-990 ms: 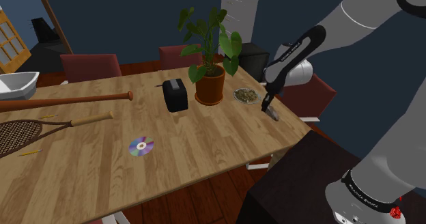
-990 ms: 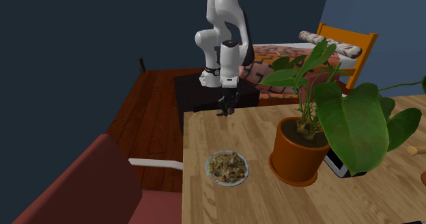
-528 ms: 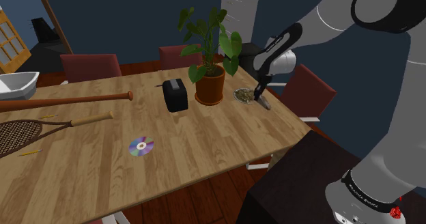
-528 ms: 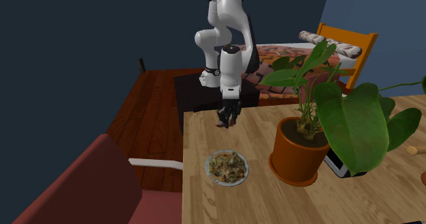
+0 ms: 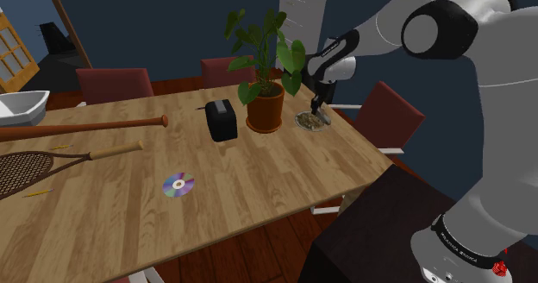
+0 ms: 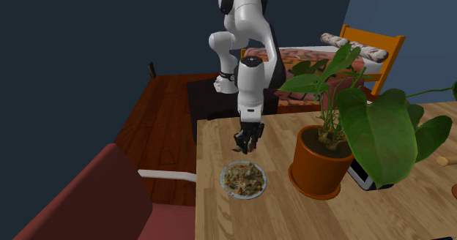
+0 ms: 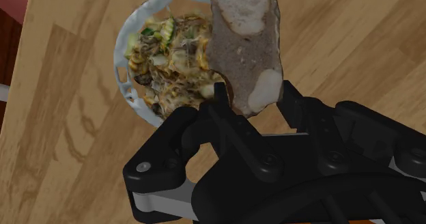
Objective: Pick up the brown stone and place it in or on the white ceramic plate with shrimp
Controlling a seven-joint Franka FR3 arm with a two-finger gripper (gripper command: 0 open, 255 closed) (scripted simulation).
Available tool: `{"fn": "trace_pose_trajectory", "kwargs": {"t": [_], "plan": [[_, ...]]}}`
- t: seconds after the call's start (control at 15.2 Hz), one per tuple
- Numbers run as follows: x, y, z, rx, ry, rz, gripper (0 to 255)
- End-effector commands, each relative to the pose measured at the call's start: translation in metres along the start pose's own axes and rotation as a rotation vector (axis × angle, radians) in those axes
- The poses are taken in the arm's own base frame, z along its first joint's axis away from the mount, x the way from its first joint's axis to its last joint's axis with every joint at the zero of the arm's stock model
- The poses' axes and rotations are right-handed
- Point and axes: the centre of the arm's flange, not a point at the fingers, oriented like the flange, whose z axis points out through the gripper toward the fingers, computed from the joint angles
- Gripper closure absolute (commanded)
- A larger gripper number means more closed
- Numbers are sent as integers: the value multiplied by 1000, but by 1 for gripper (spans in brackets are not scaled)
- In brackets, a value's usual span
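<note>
- You've got the brown stone (image 7: 246,45) clamped in the pincer (image 7: 249,96). The fingers are closed on its lower end, and most of it sticks out past the tips.
- The stone hangs in the air above the surface (image 7: 61,154). In the wrist view it lies across one side of the plate (image 7: 124,48), part over the food (image 7: 171,59), part over bare wood.
- In the second exterior view the pincer (image 6: 245,142) looks a bit short of the plate (image 6: 244,180), on the arm's side, and clear of it.
- Step in hand, I'd say: carry to the plate & set down. Shift further over the plate's centre before lowering, so the whole stone lands inside the rim and doesn't tip off the edge.
- Lower slowly. The stone's long, so its free end will prob. touch first. Let go only once it rests on the food.
- Mind the potted plant (image 6: 320,162); its pot stands just beside the plate.
- Hard to make out:
  - Height over the plate: no view gives it cleanly.
  - Shoulder view: the pincer (image 5: 317,107) overlaps the plate, and the stone is too small to read there.
  - Can't pick out shrimp in the food; it looks like a mixed heap.
  - Grip depth is unclear, since the stone & pincer body hide the contact.
</note>
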Motion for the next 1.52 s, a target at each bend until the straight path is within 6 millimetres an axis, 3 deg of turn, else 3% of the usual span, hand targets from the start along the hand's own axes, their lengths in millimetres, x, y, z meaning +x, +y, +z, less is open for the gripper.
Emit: {"fn": "trace_pose_trajectory", "kwargs": {"t": [0.0, 0.2, 1.06, 1.45], "plan": [[20, 20, 3, 0, 0, 0, 255], [50, 46, 5, 0, 0, 0, 255], [45, 44, 74, 0, 0, 0, 255], [45, 44, 76, 0, 0, 0, 255]]}}
